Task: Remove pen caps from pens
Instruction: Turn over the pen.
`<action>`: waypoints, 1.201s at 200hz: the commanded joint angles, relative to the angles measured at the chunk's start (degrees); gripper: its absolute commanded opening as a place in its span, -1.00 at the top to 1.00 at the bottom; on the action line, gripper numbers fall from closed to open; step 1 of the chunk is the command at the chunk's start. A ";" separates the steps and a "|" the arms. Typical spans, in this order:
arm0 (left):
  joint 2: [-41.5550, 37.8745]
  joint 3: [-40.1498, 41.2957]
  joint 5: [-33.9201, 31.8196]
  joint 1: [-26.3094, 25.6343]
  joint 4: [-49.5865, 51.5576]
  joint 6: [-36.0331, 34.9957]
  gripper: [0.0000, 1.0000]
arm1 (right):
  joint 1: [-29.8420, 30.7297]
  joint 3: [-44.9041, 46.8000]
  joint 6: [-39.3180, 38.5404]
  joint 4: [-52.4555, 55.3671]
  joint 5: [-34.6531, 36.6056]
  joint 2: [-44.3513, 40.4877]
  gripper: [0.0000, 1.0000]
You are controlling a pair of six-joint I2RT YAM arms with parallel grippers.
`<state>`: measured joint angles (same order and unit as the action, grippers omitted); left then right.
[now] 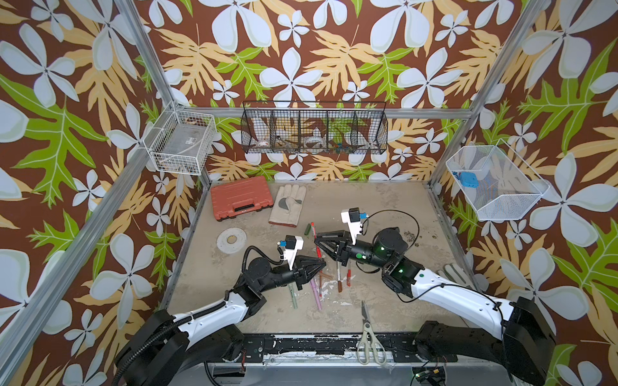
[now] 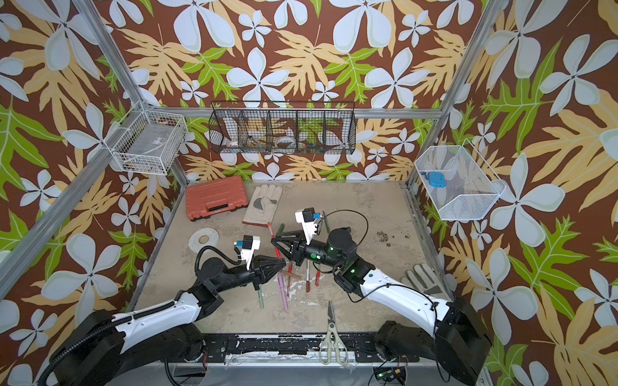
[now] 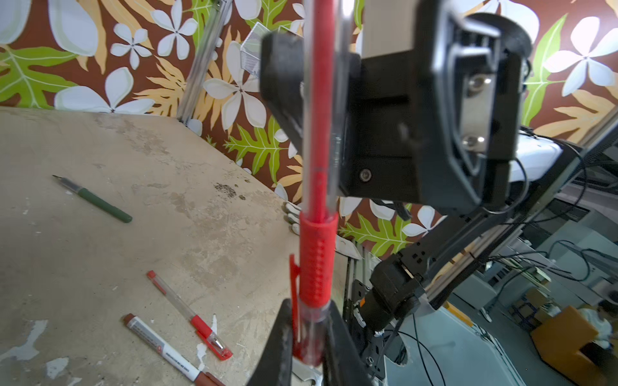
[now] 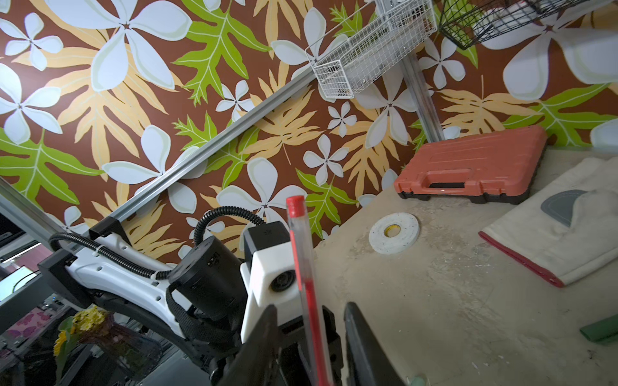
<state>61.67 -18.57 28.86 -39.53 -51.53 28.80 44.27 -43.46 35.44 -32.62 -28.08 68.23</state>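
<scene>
A red-and-clear pen [image 1: 316,240] stands up out of my left gripper [image 3: 309,320], which is shut on the pen's clear, red-clipped cap [image 3: 309,331]. My right gripper [image 4: 311,334] is open around the same pen's barrel [image 4: 302,267], with a gap on each side. Both grippers meet mid-table in both top views, left gripper [image 1: 322,265] and right gripper [image 1: 316,239]. On the table below lie several more pens: pale green [image 1: 294,295], pink [image 1: 316,294], white-and-brown [image 3: 167,351], red-and-clear [image 3: 190,317] and dark green [image 3: 93,200]. A loose dark green cap [image 1: 306,229] lies further back.
An orange tool case [image 1: 240,197], a work glove [image 1: 287,204] and a white tape roll [image 1: 231,239] lie at the back left. Cream-handled scissors [image 1: 368,331] lie at the front edge, and a second glove [image 1: 456,272] at the right. Wire baskets hang on the walls.
</scene>
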 commanded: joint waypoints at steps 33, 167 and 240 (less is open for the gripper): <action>-0.26 -3.71 -17.51 -0.02 18.41 -11.79 1.00 | 0.15 -8.00 -16.20 26.78 12.52 -6.55 -0.15; 3.30 -7.35 -28.37 -4.65 26.61 -21.82 1.00 | 0.03 -19.93 -16.37 46.79 17.14 3.16 -0.08; 3.98 -7.98 -30.18 -6.95 27.18 -23.17 1.00 | 0.04 -23.90 -16.14 47.40 15.03 8.65 0.25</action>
<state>65.49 -26.13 -0.03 -46.19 -24.40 6.74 44.25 -66.46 19.05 14.35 -12.51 76.18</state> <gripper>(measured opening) 0.160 0.396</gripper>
